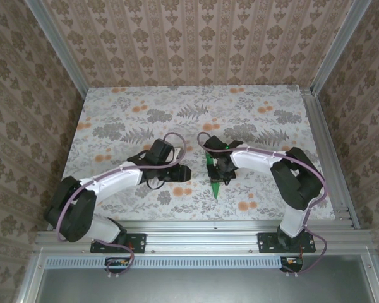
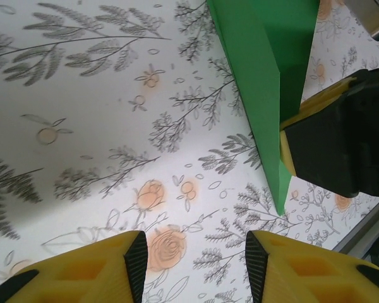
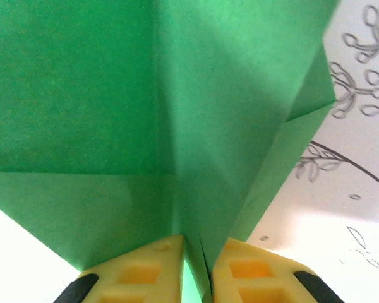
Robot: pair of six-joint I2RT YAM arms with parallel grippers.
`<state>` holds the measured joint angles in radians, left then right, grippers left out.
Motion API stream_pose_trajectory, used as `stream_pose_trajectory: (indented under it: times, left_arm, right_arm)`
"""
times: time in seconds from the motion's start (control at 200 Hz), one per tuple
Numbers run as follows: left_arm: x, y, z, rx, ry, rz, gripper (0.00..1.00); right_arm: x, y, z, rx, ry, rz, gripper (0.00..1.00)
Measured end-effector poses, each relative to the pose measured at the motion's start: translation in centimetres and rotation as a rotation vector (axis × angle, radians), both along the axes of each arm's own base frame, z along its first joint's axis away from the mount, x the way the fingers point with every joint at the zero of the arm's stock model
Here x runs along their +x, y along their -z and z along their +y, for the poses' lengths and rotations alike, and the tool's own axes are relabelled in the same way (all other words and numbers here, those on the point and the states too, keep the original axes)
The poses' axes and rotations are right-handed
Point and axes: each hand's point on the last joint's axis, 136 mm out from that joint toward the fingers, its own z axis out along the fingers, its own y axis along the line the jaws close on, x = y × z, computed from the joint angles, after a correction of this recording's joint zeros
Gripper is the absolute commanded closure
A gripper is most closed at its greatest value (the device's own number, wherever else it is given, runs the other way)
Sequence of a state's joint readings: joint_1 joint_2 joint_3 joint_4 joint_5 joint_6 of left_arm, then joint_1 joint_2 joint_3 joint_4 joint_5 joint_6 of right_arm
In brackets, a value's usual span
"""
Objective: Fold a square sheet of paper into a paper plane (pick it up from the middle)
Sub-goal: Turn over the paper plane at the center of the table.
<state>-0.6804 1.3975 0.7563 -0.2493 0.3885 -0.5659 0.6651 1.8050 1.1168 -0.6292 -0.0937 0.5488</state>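
The paper plane (image 1: pixel 215 188) is a slim bright-green dart with its sharp tip pointing toward the near edge, just right of the table's centre. My right gripper (image 1: pixel 222 169) is shut on its folded centre ridge. In the right wrist view, the yellow fingers (image 3: pixel 153 265) pinch the crease and the green wings (image 3: pixel 145 95) spread out ahead. My left gripper (image 1: pixel 180 172) sits to the plane's left, open. Its yellow fingers (image 2: pixel 82 271) are wide apart over the bare floral print, and the plane's pointed end (image 2: pixel 265 95) hangs to the upper right beside the right gripper's finger (image 2: pixel 328 145).
The floral tabletop (image 1: pixel 252 107) stretches back to the patterned walls. An aluminium rail (image 1: pixel 202 227) runs along the near edge by the arm bases, and frame posts (image 1: pixel 325 158) line the right side.
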Motion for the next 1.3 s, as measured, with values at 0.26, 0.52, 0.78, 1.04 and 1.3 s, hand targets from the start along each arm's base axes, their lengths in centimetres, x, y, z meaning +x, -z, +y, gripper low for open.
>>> stream_pose_trajectory:
  times: [0.26, 0.52, 0.78, 1.04, 1.3]
  left_arm:
    - [-0.1, 0.6, 1.1, 0.007, -0.016, 0.013, 0.52]
    - [-0.5, 1.3, 1.6, 0.009, -0.02, 0.037, 0.52]
    - [-0.8, 1.6, 1.6, 0.002, -0.015, 0.044, 0.52]
    - [-1.0, 1.7, 1.7, 0.0, -0.01, 0.049, 0.51]
    - [-1.0, 1.7, 1.6, -0.003, -0.008, 0.05, 0.51]
  right_arm:
    - [0.1, -0.5, 1.2, -0.013, -0.024, -0.014, 0.78]
    - [0.3, -1.2, 2.9, -0.008, -0.044, -0.039, 0.75]
    - [-0.4, 0.2, 3.0, -0.072, -0.064, -0.017, 0.76]
    - [-0.4, 0.1, 2.9, -0.11, -0.073, -0.03, 0.77]
    - [-0.1, -0.3, 3.3, -0.125, -0.083, -0.04, 0.68]
